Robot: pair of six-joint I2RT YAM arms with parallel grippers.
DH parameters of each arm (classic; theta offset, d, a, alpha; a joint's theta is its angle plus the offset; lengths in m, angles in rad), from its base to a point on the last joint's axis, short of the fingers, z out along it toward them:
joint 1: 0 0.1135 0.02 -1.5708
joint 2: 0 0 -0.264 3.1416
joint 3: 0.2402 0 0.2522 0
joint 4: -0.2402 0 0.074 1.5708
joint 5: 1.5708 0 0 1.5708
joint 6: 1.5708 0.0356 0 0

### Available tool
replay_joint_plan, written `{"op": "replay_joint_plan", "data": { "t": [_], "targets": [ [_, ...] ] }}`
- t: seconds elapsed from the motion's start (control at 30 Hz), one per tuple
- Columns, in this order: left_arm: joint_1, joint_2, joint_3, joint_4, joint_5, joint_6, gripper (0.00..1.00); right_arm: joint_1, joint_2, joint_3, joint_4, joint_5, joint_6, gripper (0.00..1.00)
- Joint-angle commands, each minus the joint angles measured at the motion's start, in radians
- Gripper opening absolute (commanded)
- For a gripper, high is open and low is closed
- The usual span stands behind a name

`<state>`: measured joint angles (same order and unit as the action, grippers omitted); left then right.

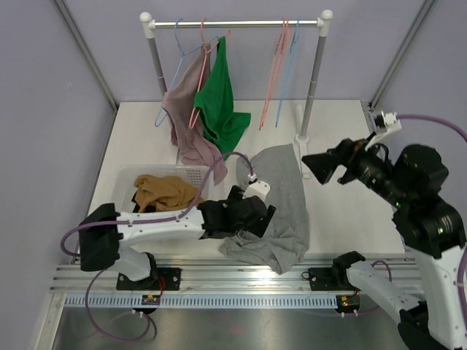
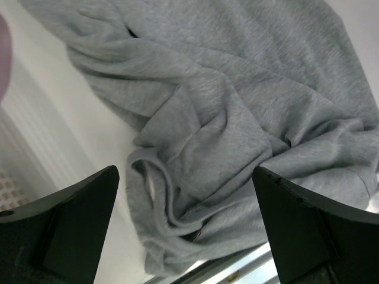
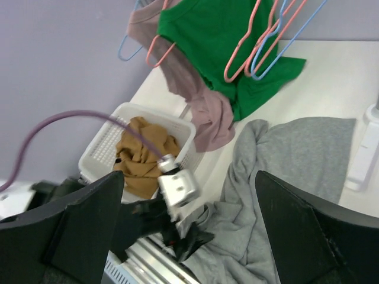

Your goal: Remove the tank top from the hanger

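A grey tank top lies crumpled on the white table, off any hanger, spreading from mid-table to the front edge. My left gripper hovers low over its left front folds with its jaws wide open and nothing between them; the left wrist view shows the grey cloth bunched beneath the left gripper. My right gripper is raised above the tank top's right side, open and empty. In the right wrist view the right gripper looks down on the grey cloth. Empty red and blue hangers hang on the rail.
A white rack rail carries a green garment and a mauve one on hangers. A white basket at the left holds a brown garment. The rack's right post stands just behind my right gripper.
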<state>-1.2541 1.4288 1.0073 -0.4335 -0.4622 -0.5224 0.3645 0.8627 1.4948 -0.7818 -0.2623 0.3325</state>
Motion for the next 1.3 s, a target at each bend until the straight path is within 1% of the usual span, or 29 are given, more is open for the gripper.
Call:
{"op": "replay_joint_plan", "data": {
  "t": [0.0,0.03,0.07,0.1,0.27,0.3,0.33,0.37,0.4,0.43,0.47,0.6,0.63,0.7,0.73,0.83,0.87,1.0,1.07,1.1,1.17,1.2,1.27],
  "targets": [
    [0.001,0.131,0.1,0.114,0.025,0.022,0.99,-0.004,-0.103,-0.137,0.092,-0.09,0.046,0.99],
    [0.002,0.166,0.115,0.11,0.019,0.025,0.99,-0.002,-0.152,-0.158,0.087,-0.103,0.051,1.0],
    [0.004,0.239,0.147,0.107,0.014,0.022,0.99,-0.004,-0.175,-0.192,0.082,-0.112,0.053,0.99],
    [0.005,0.269,0.158,0.105,0.014,0.018,0.99,-0.004,-0.207,-0.205,0.076,-0.123,0.056,1.0],
    [0.027,0.436,0.185,0.145,0.079,-0.013,0.99,-0.004,-0.269,-0.243,0.027,-0.133,0.046,0.99],
    [0.031,0.455,0.188,0.148,0.104,-0.024,0.93,-0.004,-0.283,-0.242,0.018,-0.138,0.045,0.99],
    [0.035,0.464,0.188,0.147,0.106,-0.03,0.82,-0.004,-0.289,-0.24,0.012,-0.14,0.034,0.99],
    [0.035,0.47,0.186,0.145,0.106,-0.036,0.58,-0.002,-0.295,-0.237,0.009,-0.143,0.033,0.99],
    [0.035,0.455,0.172,0.148,0.099,-0.05,0.39,-0.002,-0.306,-0.234,0.0,-0.14,0.031,1.0],
    [0.035,0.441,0.163,0.148,0.086,-0.057,0.24,-0.004,-0.31,-0.231,-0.004,-0.14,0.025,1.0],
    [0.036,0.418,0.157,0.139,0.073,-0.065,0.0,-0.004,-0.315,-0.226,-0.005,-0.14,0.022,1.0],
    [0.035,0.256,0.148,0.043,-0.053,-0.082,0.0,-0.004,-0.34,-0.229,-0.01,-0.132,0.019,0.99],
    [0.035,0.166,0.149,0.026,-0.075,-0.079,0.0,-0.004,-0.343,-0.231,-0.01,-0.133,0.017,0.99],
    [0.035,0.08,0.162,-0.01,-0.117,-0.064,0.0,-0.004,-0.35,-0.235,-0.01,-0.132,0.017,0.99],
    [0.035,0.009,0.19,-0.055,-0.159,-0.056,0.0,-0.004,-0.352,-0.237,-0.011,-0.129,0.019,1.0],
    [0.036,-0.08,0.249,-0.151,-0.232,-0.013,0.0,-0.004,-0.36,-0.24,-0.011,-0.12,0.016,1.0],
    [0.036,-0.128,0.293,-0.175,-0.251,-0.004,0.0,-0.004,-0.36,-0.238,-0.014,-0.12,0.017,0.99],
    [0.038,-0.197,0.427,-0.319,-0.366,0.059,0.0,-0.004,-0.361,-0.229,-0.031,-0.114,0.01,1.0],
    [0.048,-0.224,0.486,-0.362,-0.406,0.085,0.0,-0.004,-0.363,-0.222,-0.034,-0.106,0.004,0.99],
    [0.054,-0.231,0.548,-0.401,-0.439,0.114,0.0,-0.004,-0.361,-0.22,-0.037,-0.101,0.002,1.0],
    [0.074,-0.243,0.618,-0.433,-0.472,0.146,0.0,-0.004,-0.36,-0.216,-0.04,-0.097,-0.004,1.0],
    [0.081,-0.252,0.69,-0.457,-0.508,0.185,0.0,-0.004,-0.358,-0.215,-0.045,-0.095,-0.004,1.0],
    [0.087,-0.257,0.752,-0.471,-0.545,0.222,0.0,-0.002,-0.357,-0.215,-0.045,-0.094,-0.007,1.0]
  ]
}}
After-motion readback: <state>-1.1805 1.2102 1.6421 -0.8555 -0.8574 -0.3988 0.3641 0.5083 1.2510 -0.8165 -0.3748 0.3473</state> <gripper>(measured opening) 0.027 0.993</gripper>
